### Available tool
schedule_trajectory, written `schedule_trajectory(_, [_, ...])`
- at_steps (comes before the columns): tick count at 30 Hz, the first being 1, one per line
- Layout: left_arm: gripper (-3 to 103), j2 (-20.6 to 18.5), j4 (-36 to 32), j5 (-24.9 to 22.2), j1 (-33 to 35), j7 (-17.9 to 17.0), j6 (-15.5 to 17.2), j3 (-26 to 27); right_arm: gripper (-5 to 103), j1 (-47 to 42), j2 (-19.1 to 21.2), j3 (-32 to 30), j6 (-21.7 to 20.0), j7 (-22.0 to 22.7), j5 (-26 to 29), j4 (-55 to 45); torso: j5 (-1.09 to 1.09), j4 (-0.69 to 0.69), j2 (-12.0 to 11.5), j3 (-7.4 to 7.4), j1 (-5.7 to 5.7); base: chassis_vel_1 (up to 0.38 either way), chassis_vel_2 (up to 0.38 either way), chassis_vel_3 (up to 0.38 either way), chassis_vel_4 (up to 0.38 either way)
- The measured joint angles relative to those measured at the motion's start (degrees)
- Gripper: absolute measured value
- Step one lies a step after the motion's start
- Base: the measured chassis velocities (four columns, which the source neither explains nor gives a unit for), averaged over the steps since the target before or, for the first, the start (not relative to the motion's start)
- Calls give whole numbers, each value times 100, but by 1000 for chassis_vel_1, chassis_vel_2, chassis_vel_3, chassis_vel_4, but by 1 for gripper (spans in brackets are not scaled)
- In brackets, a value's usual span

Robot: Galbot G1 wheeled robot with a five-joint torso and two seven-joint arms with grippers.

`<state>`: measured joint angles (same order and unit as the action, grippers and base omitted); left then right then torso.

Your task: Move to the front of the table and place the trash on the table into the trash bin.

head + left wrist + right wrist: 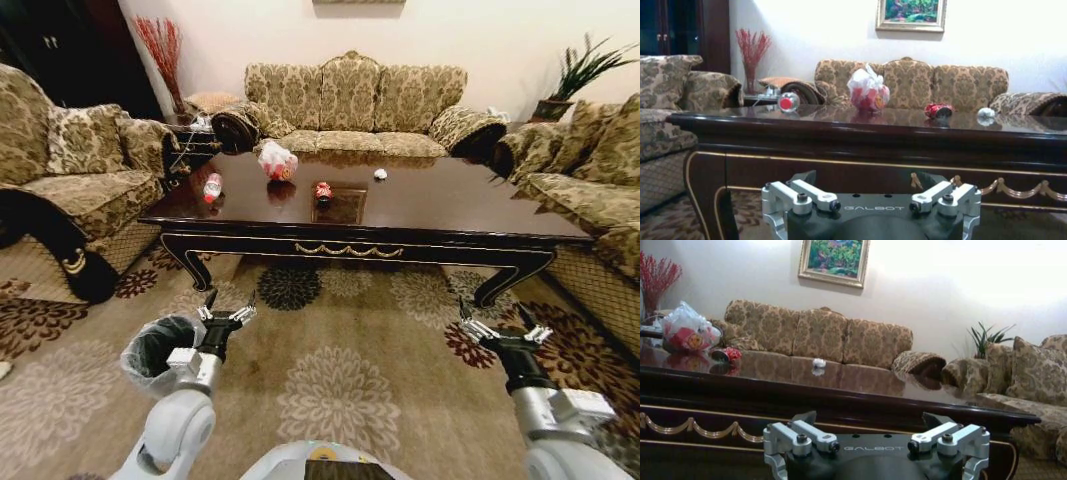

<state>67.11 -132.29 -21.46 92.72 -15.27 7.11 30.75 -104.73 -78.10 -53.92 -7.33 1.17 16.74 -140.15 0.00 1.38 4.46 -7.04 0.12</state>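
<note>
Glossy dark tabletop (450,205) was seen ahead of both hands, beyond open carpet. Bag bundle (277,160), bottle (211,187), red wrapper (322,190) and paper wad (380,174) were noted on it, mostly left of centre. Left hand (224,312), nearer them, was held wide open and empty beside the bin (157,350); right hand (499,326) likewise.

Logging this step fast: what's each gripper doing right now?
Left gripper: open, holding nothing, low over the carpet in front of the table.
Right gripper: open, holding nothing, also short of the table.
</note>
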Motion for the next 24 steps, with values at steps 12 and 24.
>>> schedule_trajectory(12, [100, -84, -66, -61, -15, -68, 72, 165, 100, 18, 99, 8, -39, -30, 26, -48, 0, 1, 0, 0, 0, 0, 0, 0, 0])
schedule_trajectory(24, [100, -82, -82, -72, 0, -68, 82, 176, 100, 35, 100, 14, -63, 6, 27, -67, 0, 0, 0, 0, 0, 0, 0, 0, 0])
